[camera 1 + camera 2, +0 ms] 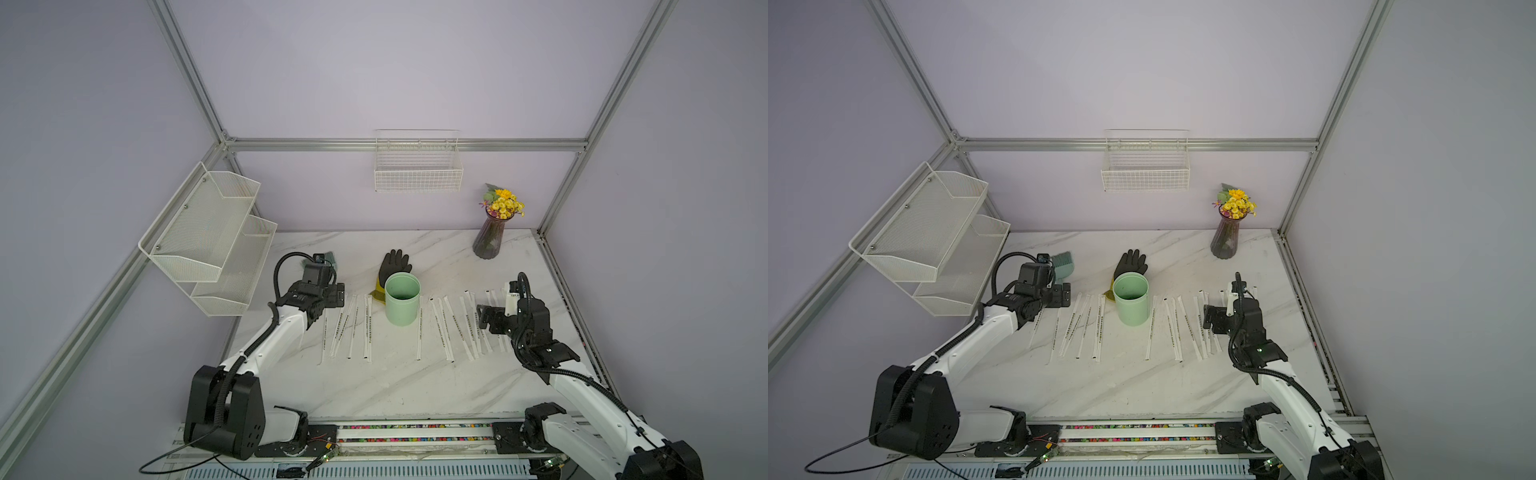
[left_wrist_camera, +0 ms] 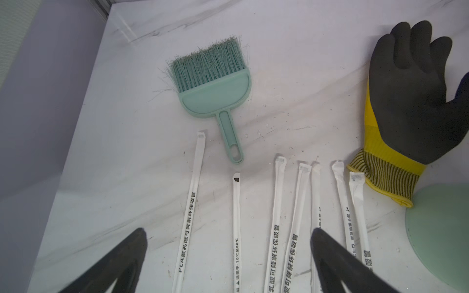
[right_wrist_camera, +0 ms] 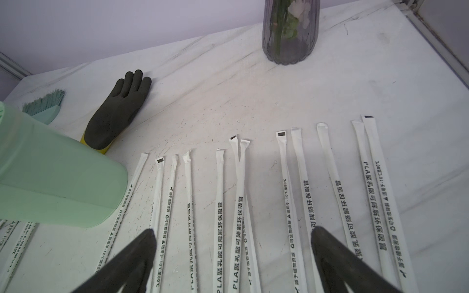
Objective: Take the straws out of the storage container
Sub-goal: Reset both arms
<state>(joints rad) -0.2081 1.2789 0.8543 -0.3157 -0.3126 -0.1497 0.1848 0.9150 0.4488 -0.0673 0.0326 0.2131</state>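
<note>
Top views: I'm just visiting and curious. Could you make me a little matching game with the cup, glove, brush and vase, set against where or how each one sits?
Things:
1. cup
2. glove
3. brush
4. vase

Descriptions:
A. holds yellow flowers
B. lies flat, leftmost of the four
C. stands upright, with straws lying on both sides
D. lies flat just behind the cup

Pairs: 1-C, 2-D, 3-B, 4-A
</note>
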